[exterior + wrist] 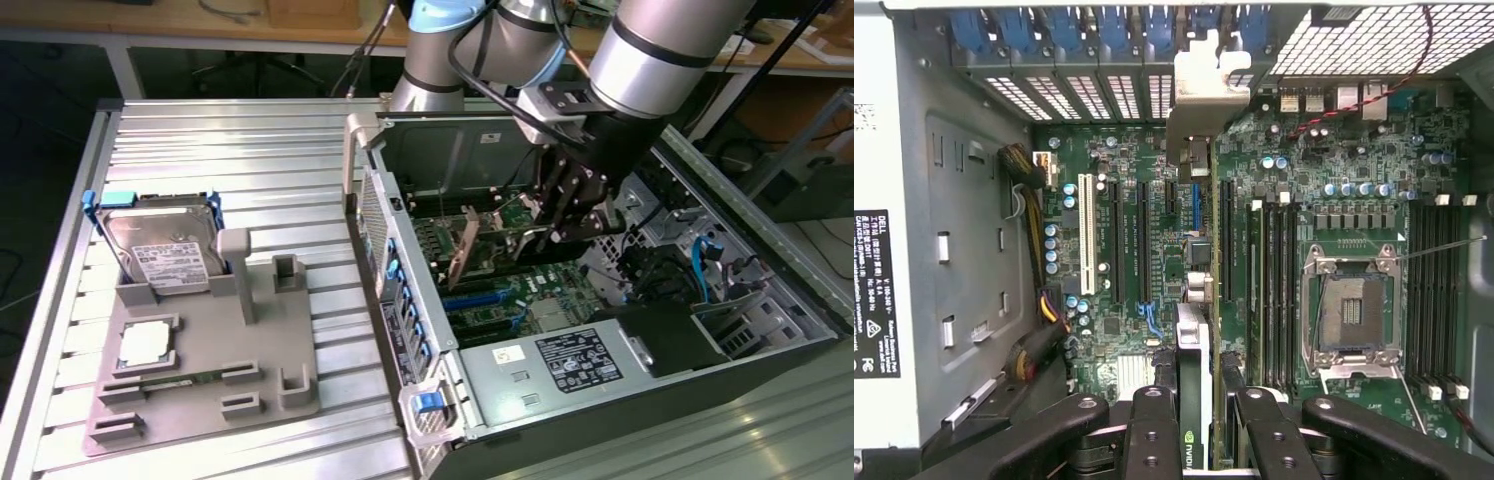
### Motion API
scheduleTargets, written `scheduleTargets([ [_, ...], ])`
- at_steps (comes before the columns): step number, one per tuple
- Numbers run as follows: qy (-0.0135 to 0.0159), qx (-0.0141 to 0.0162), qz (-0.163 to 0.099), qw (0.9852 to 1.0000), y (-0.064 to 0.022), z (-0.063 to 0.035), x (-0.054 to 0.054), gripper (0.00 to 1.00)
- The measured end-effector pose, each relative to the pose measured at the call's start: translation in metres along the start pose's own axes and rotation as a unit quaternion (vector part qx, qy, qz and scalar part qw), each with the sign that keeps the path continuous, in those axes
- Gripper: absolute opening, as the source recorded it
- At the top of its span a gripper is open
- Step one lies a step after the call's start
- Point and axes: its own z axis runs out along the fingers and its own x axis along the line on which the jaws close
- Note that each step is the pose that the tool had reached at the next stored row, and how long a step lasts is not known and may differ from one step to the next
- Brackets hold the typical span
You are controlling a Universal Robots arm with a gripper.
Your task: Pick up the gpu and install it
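Currently: gpu (1194, 345), held edge-on inside the computer case (400, 330), claw (1200, 425) clamped on it above the motherboard (1114, 330); risk judged: a slight tilt or offset could land its edge beside a slot (1144, 240) or snag its bracket (1199, 85) on the rear wall (1094, 95).

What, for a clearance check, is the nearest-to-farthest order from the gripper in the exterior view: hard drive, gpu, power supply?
From the gripper:
1. gpu: in its grip, inside the case.
2. power supply: also inside the case, at the end nearer the camera.
3. hard drive: outside the case, on the grey fixture at the exterior view's left.
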Motion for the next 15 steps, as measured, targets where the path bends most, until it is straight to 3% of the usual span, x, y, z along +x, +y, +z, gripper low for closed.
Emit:
scheduleTargets([
  [15, 0.0000, 0.0000, 0.000, 1.0000, -0.0001, 0.0043, 0.0000, 0.27],
])
